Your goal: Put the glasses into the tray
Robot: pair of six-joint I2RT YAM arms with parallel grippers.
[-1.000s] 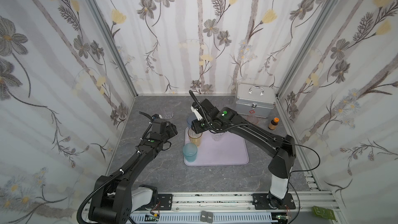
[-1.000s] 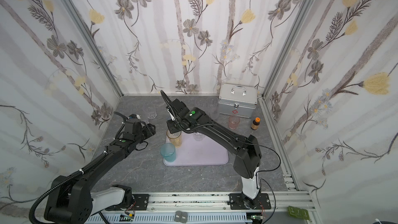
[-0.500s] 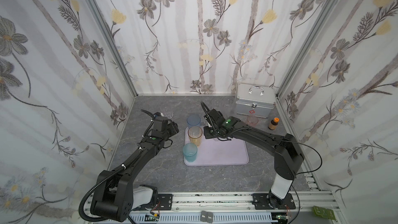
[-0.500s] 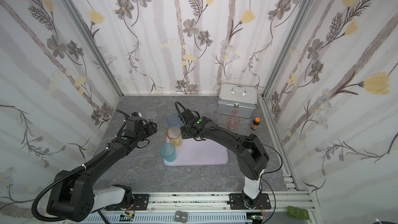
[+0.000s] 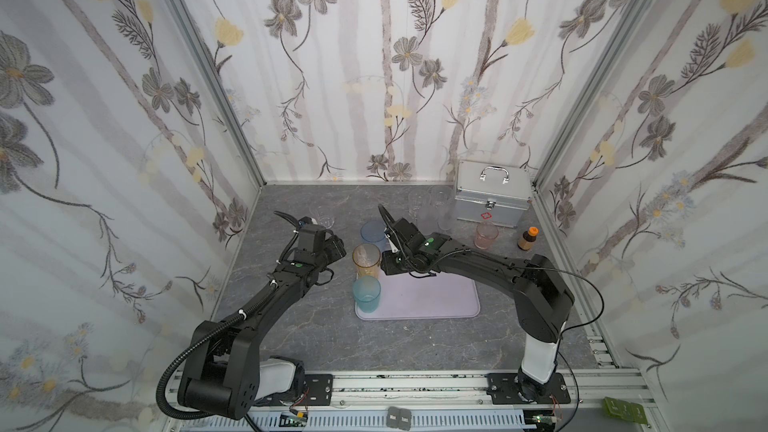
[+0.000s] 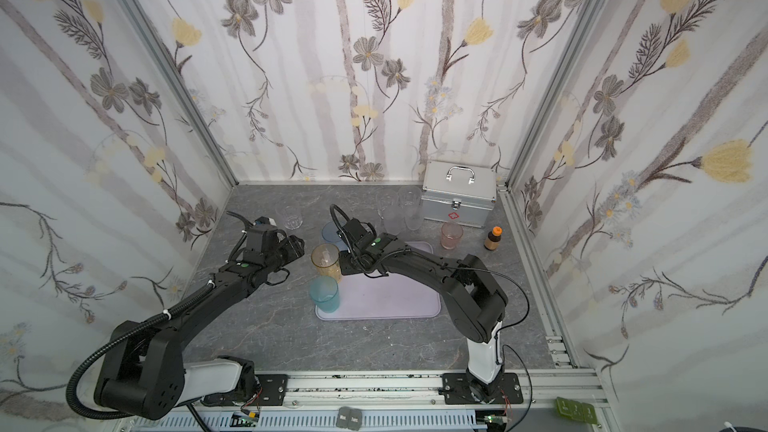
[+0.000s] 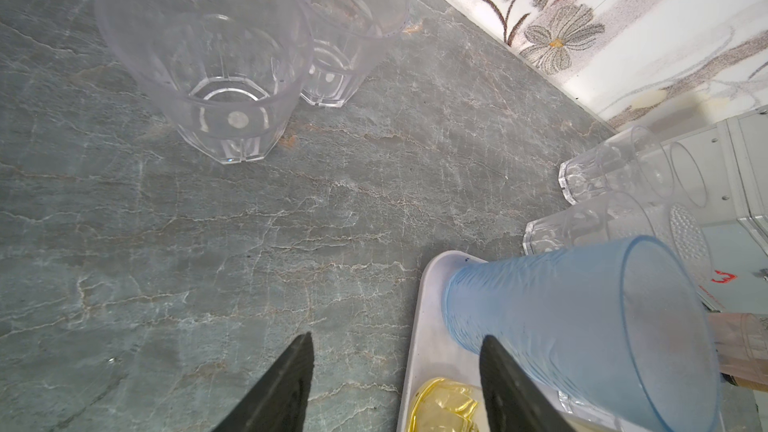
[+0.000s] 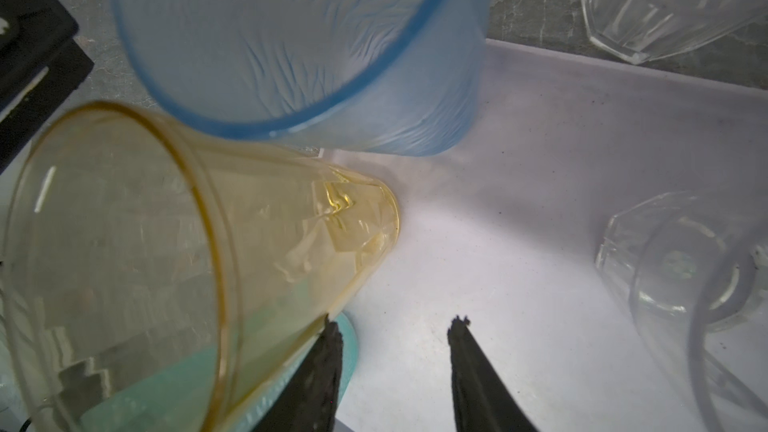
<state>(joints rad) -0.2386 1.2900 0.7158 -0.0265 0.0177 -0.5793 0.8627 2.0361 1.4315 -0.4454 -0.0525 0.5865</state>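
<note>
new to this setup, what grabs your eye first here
Along the left edge of the lilac tray three colours stand in a row: a blue tumbler at the back, an amber tumbler in the middle and a teal tumbler at the front. The left gripper and right gripper, both open and empty, flank them from either side. A silver case sits in the back right corner.

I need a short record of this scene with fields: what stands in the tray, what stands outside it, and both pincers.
in tray: blue tumbler, amber tumbler, teal tumbler, along its left edge, plus a clear faceted tumbler farther right
outside tray, among others: pink tumbler, two clear faceted tumblers at far left
left pincer: open, empty
right pincer: open, empty, above the tray
</note>
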